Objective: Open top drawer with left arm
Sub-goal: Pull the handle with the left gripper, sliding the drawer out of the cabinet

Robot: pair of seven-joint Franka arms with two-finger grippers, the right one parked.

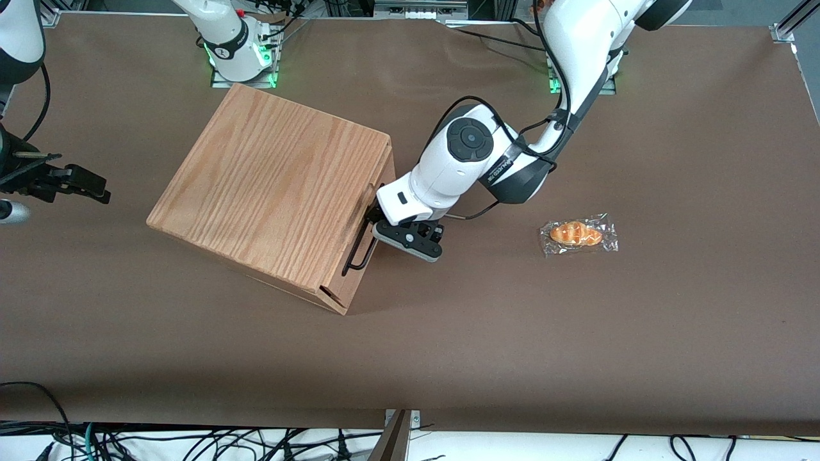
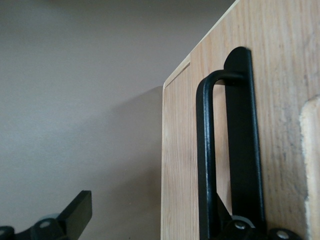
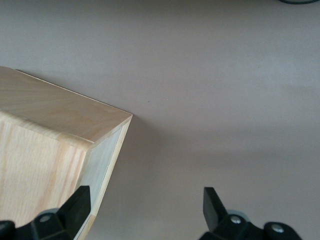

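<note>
The oak-grain wooden box (image 1: 272,192) sits on the brown-covered bench (image 1: 576,358), left of centre in the front view. Its shallow light-wood top drawer (image 1: 359,266) faces the working arm's end of the bench, and the long thin black bar handle (image 1: 360,246) runs along the front panel just under the box's wide top.

The big white left arm (image 1: 474,153) reaches down from the upper right of the frame, and its small black two-finger tool (image 1: 384,227) is right at the handle. In the left wrist view the fingers stand apart: one finger (image 2: 75,212) hangs over bare bench, well clear of the drawer front (image 2: 180,165), and the other (image 2: 245,227) sits against the black handle bar (image 2: 205,150). Nothing is clamped yet, so the bar appears to be straddled or just reached, not gripped.

The drawer looks shut, or very nearly so: in the front view its panel lies flush with the box edge, apart from a thin dark seam at the near corner. By this reading the approach is done, while closing on the handle and the whole pull outward remain.

A clear-wrapped orange pastry (image 1: 578,234) lies on the bench nearer the working arm's end, well apart from the box.
</note>
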